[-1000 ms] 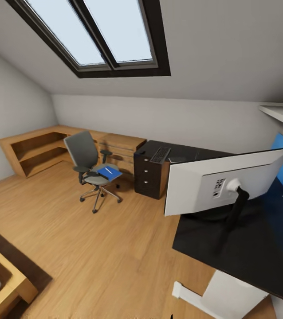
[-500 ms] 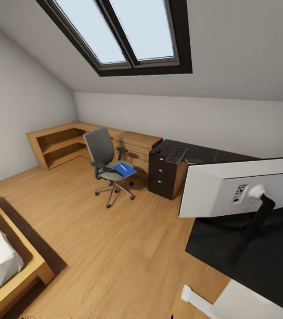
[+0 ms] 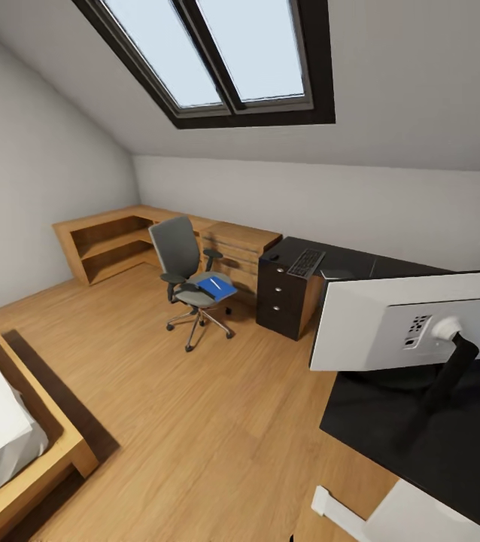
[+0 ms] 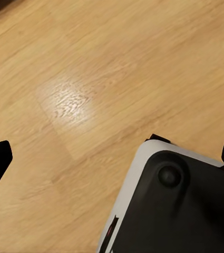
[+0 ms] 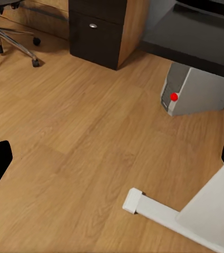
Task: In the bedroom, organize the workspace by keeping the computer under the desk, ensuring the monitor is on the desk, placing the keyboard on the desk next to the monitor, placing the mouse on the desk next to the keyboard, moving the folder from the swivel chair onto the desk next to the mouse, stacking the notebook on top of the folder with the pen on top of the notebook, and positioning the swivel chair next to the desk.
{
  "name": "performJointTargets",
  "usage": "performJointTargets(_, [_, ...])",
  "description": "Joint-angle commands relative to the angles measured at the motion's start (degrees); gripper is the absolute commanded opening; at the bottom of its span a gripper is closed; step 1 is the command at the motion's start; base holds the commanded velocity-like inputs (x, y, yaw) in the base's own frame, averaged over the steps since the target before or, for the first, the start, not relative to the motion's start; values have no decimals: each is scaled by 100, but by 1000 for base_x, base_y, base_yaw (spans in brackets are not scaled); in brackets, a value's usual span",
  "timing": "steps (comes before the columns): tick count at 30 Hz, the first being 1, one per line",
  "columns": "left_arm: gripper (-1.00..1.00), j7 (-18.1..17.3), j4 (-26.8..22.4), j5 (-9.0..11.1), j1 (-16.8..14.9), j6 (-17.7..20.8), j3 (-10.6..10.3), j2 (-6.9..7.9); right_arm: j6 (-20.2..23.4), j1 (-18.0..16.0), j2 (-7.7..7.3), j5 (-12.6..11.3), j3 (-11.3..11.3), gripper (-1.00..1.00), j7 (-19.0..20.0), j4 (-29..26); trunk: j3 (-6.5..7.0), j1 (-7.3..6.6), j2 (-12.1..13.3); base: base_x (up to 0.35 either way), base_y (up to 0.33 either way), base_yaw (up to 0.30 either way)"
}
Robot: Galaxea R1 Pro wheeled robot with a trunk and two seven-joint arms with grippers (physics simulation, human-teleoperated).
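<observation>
The grey swivel chair (image 3: 179, 265) stands on the wooden floor, apart from the desk. On its seat lies the blue folder (image 3: 217, 287) with a thin whitish pen (image 3: 214, 283) on top. The keyboard (image 3: 306, 263) and the small dark mouse (image 3: 274, 257) lie on the far end of the black desk (image 3: 390, 444). The monitor (image 3: 390, 324) stands on the near end, its pale back towards me. The grey computer (image 5: 193, 95) sits under the desk. I cannot make out the notebook. The left gripper (image 4: 112, 158) and right gripper (image 5: 112, 158) hang open over the floor.
A light wooden shelf-and-drawer unit (image 3: 112, 239) runs along the far wall behind the chair. A bed (image 3: 14, 452) fills the near left corner. The desk's white pedestal foot (image 5: 159, 211) juts onto the floor. Dark drawers (image 3: 281, 297) stand under the desk's far end.
The whole picture has shifted right, so the camera has turned left. More of the bed and left wall show now. The chair, desk and monitor have not moved.
</observation>
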Motion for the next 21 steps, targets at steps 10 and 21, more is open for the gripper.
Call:
performJointTargets(10, [100, 9, -8, 44, 2, -361, 4, 1, -24, -2, 4, -19, 23, 100, -15, -13, -7, 2, -7, 0, 0, 0])
performJointTargets(21, [100, 9, 0, 37, 2, -390, -7, -15, 745, -747, 15, 49, 16, 100, -24, -1847, -7, 2, -7, 0, 0, 0])
